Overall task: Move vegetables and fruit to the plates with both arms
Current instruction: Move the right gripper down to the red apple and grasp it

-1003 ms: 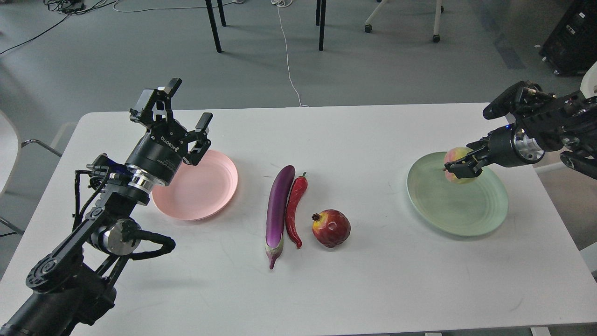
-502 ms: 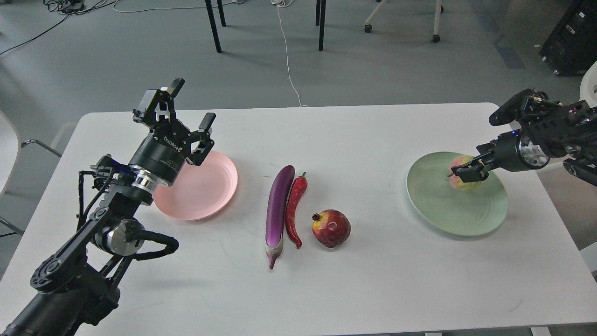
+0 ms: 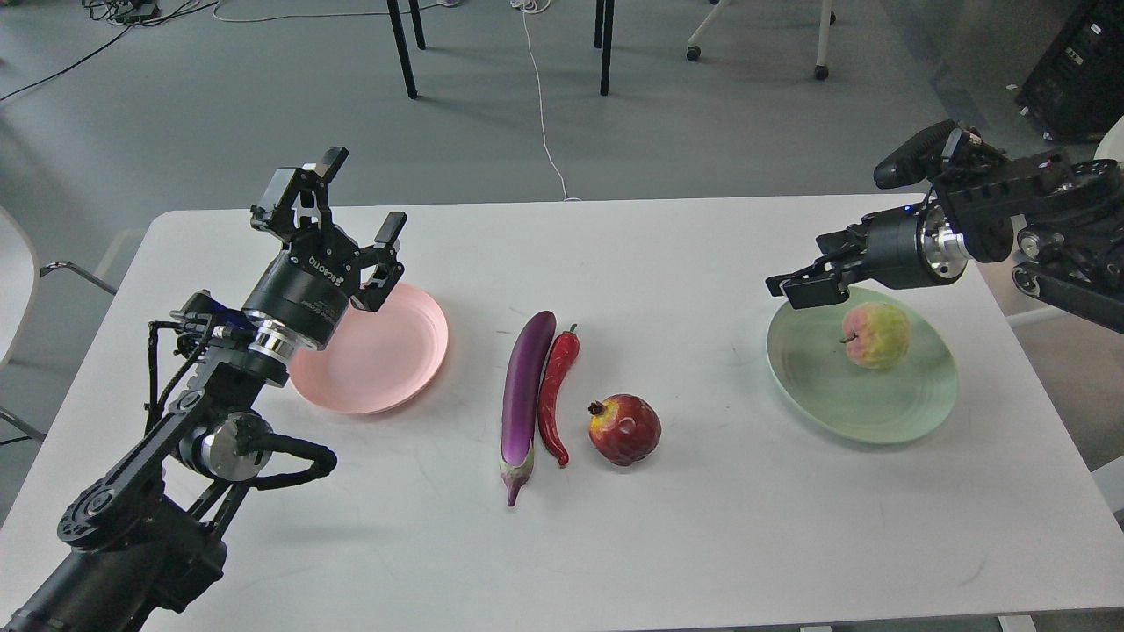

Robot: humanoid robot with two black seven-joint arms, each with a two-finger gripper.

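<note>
**One piece plated, three left**

The yellow-green fruit point(image 3: 876, 334) is seen on the mint plate point(image 3: 922, 412), just below the right gripper point(image 3: 795, 290), seemingly empty. Eggplant point(image 3: 524, 386), chili point(image 3: 556, 391) and pomegranate point(image 3: 624, 428) are untouched; the left gripper point(image 3: 356, 197) is spread wide above the pink plate point(image 3: 386, 369).

White table point(image 3: 702, 544), pink plate point(image 3: 373, 355), purple eggplant point(image 3: 522, 391), red chili point(image 3: 557, 386), pomegranate point(image 3: 624, 429), mint plate point(image 3: 843, 404)

A white table point(image 3: 667, 544) with rounded corners stands on a grey floor point(image 3: 219, 114). Beyond it are black legs point(image 3: 401, 48), white castor legs point(image 3: 822, 39) and a white cable point(image 3: 542, 105). Black cables point(image 3: 123, 12) lie far left; a black box point(image 3: 1082, 75) sits far right.
</note>
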